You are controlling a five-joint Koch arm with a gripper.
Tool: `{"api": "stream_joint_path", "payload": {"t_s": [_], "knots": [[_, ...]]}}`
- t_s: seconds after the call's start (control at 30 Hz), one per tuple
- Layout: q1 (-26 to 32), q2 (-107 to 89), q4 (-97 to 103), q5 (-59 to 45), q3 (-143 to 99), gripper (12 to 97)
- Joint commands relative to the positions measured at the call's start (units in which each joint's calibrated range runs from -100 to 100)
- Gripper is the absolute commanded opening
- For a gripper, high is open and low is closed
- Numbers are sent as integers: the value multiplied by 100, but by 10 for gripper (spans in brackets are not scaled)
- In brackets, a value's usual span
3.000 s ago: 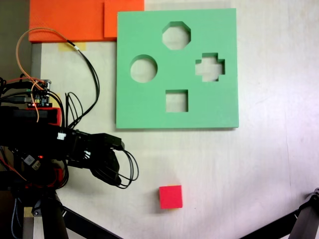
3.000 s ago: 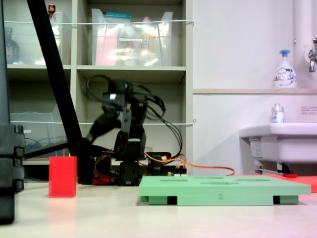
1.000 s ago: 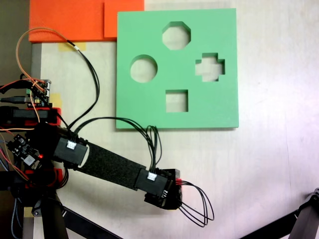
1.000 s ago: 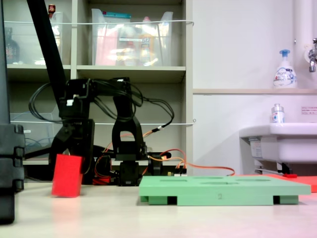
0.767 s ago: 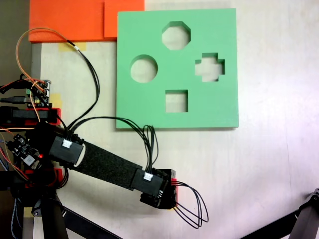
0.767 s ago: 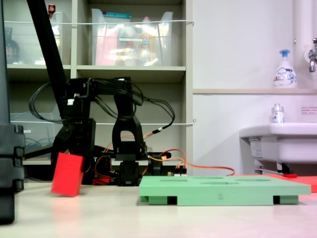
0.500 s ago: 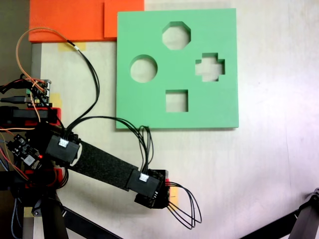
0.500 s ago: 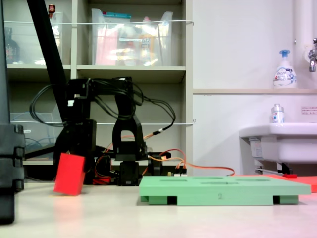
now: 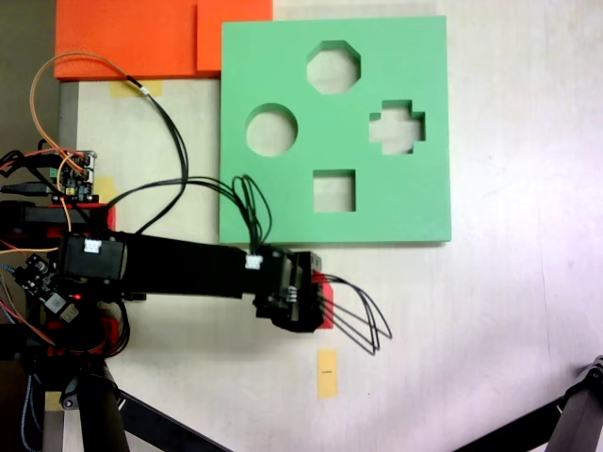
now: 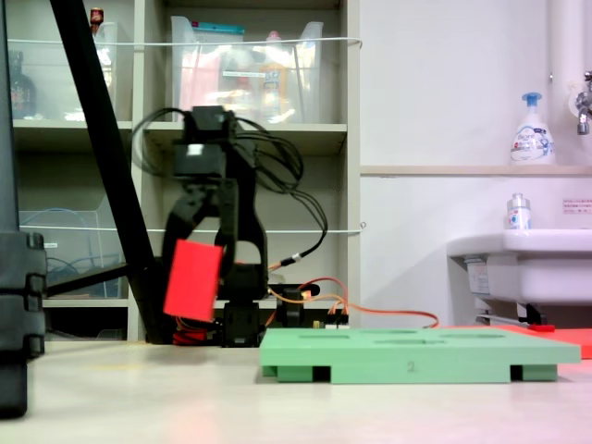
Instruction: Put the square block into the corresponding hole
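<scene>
Transport step: end effector [image 10: 192, 277] pinching the tilted red square block [image 10: 192, 280] clear of the tabletop [image 10: 185, 398], left of the green board [image 10: 416, 353]; level the block and align it over the square hole [image 9: 334, 190] before lowering.

From above, the arm's wrist hides the claw [image 9: 316, 303] and most of the red block [image 9: 325, 306].
</scene>
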Motion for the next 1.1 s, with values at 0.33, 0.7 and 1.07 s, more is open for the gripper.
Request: {"api": "stream_joint_path", "payload": {"t_s": [0.33,0.7,1.07], "knots": [[1055,1435,-270,1236,2263,275],[1397,1952,-193,1455,2362,275],[1529,2650,-39,1578,2532,277]]}}
